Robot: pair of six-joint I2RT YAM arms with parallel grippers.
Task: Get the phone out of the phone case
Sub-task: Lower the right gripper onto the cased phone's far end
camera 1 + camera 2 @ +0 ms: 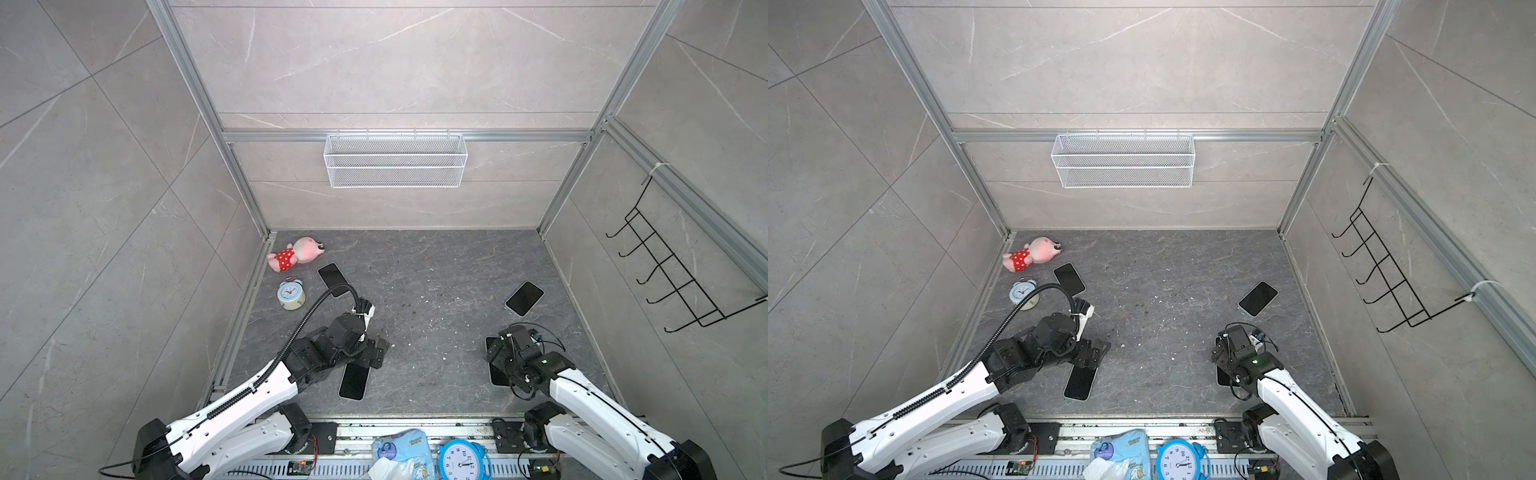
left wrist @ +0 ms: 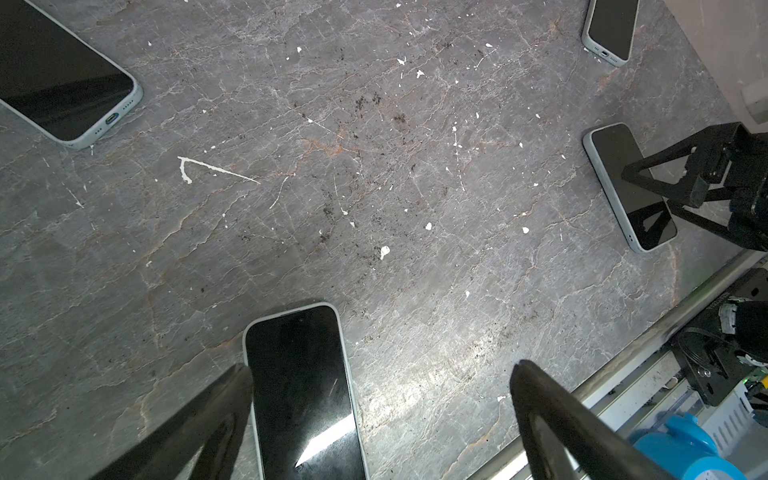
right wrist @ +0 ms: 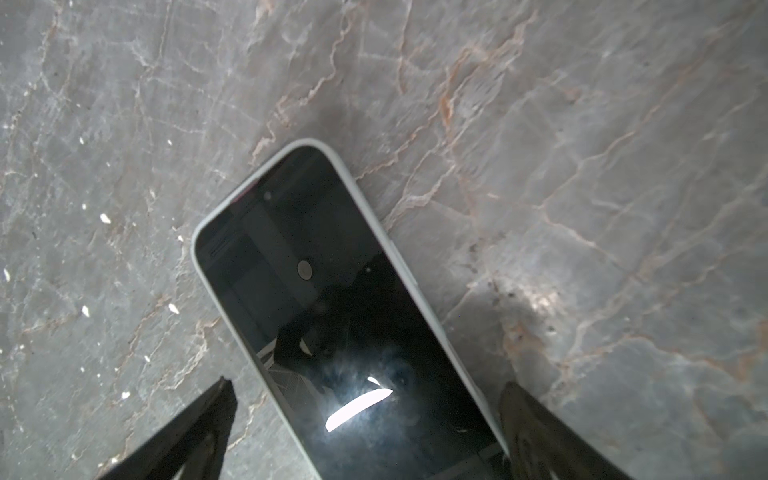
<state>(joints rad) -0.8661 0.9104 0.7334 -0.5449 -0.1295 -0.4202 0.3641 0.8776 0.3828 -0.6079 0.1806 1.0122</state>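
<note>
Both arms are poised over cased handsets on the grey stone table (image 1: 436, 270). The left gripper (image 2: 382, 368) hangs with its jaws spread wide and empty. The left phone (image 2: 301, 395) lies screen-up well below the jaws, roughly in line with one finger, with a broad strip of bare table between it and the other finger. The right gripper (image 3: 368, 383), jaws equally wide and holding nothing, straddles the right phone (image 3: 332, 291), which runs slantwise through the gap, passing close by one finger (image 3: 540, 436) and standing clear of the other. Each handset sits in a pale case (image 3: 309, 143) whose rim wraps the glass all round, so no part of the task looks done yet. A third phone (image 1: 333, 279) and a fourth phone (image 1: 524, 298) lie well beyond either pair of jaws, out of play. The step in hand appears to be settling a grip. It would likely go best if the left gripper shifted sideways and down until its phone lay midway between the fingers, and the right wrist turned until its fingers squared up with the long edges. Closing should probably be on the case sides, not on the glass, which looks slick. A soft case may flex, and an off-centre squeeze could skate the handset along the table. Since the two phones lie well apart, one pair of jaws may have to pin a case while the other peels a corner.
</note>
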